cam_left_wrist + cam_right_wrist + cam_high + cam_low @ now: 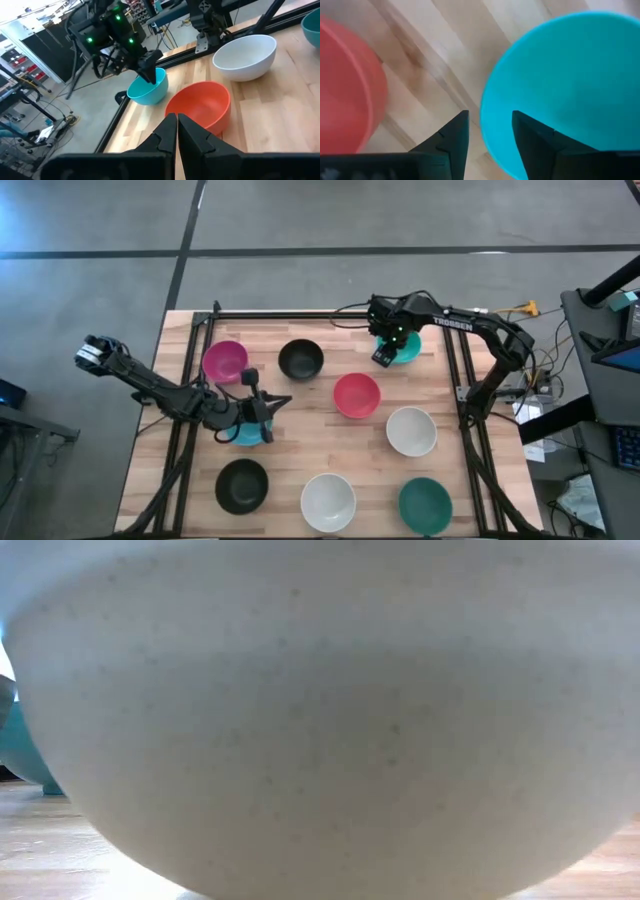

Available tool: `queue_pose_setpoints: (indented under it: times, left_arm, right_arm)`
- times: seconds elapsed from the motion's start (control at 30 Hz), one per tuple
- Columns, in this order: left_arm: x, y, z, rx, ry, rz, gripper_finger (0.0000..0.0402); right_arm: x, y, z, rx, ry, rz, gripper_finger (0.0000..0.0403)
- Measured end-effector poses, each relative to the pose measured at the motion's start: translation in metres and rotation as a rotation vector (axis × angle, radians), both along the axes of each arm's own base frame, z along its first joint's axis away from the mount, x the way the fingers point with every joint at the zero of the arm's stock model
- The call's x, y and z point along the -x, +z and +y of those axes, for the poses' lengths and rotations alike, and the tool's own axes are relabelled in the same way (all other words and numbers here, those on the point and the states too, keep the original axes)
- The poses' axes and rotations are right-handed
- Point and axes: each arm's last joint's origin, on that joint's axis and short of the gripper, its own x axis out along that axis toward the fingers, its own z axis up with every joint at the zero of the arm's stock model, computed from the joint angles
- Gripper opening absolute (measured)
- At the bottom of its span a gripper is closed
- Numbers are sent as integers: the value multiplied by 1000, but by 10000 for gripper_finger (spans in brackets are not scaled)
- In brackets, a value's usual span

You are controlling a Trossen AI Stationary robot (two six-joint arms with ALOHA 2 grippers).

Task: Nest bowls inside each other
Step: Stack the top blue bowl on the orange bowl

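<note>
Wooden table [300, 450] carrying bowls, spread apart in three rows. Far row: magenta bowl [225, 361], black bowl [300, 359], teal bowl [405, 348]. Middle row: light blue bowl [246, 431], red bowl [356, 395], white bowl [411, 430]. Near row: second black bowl [242, 485], second white bowl [328, 501], green bowl [425, 505]. Right gripper [490, 131]: fingers apart, straddling the teal bowl's rim, one finger inside, one outside. Left gripper [177, 125]: fingers pressed together, holding nothing, above the light blue bowl, aimed toward the red bowl.
</note>
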Motion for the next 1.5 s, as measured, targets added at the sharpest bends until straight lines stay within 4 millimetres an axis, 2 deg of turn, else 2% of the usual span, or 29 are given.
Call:
queue_pose_setpoints:
  times: [0.47,0.57,0.73,0.8,0.97,1.3,1.5]
  left_arm:
    - [0,0,0,-1,3,0,0]
    - [0,0,0,-3,3,0,0]
    - [0,0,0,-8,2,3,0]
    - [0,0,0,-9,2,2,0]
    - [0,1,0,-9,3,-1,0]
    - [-3,17,0,-21,22,-45,0]
    - [-3,21,0,-153,21,-30,0]
  right_arm:
    - [9,-34,5,-15,37,37,121]
    - [11,-37,7,-21,69,49,98]
    - [13,-40,8,-25,122,61,32]
    - [14,-39,8,-17,137,68,17]
    - [14,-25,8,-34,172,81,14]
    - [8,25,9,0,286,68,13]
    - [0,43,20,84,438,65,13]
